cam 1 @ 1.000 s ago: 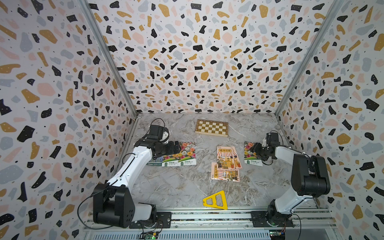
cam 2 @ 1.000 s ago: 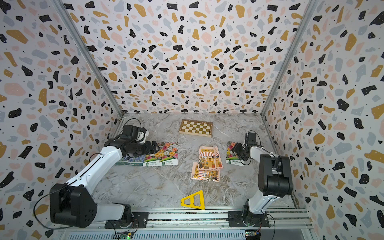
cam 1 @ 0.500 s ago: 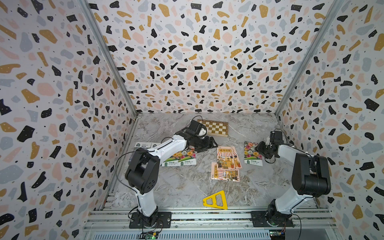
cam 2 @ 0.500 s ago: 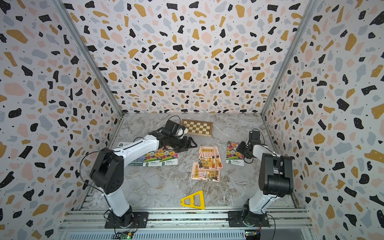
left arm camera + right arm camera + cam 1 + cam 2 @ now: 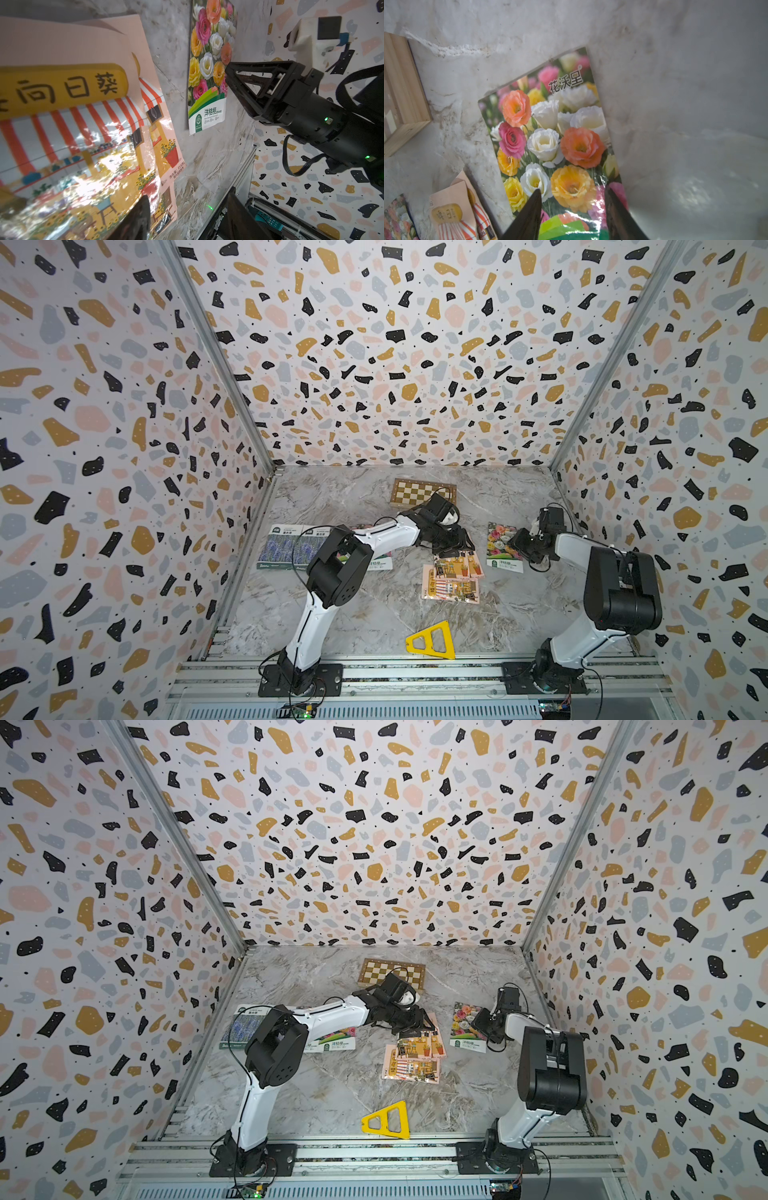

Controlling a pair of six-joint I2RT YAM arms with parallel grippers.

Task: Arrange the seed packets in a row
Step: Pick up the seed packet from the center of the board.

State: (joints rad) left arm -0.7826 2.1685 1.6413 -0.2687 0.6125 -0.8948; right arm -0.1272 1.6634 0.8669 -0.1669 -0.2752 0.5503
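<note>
We see left gripper (image 5: 454, 549) fingers spread, straddling the overlapping pink shop packets (image 5: 451, 587) mid-table. Right gripper (image 5: 572, 190) fingers spread over lone flower packet (image 5: 550, 135). Lavender packets (image 5: 286, 547) sit beside the left wall.

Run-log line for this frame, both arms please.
left gripper: open, over pink shop packets | right gripper: open, over flower packet | lavender packets: side by side | row: incomplete

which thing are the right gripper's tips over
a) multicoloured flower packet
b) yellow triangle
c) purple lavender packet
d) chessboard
a: in the right wrist view the right gripper hangs with its jaws apart over the lower part of the multicoloured flower packet, which lies flat.
</note>
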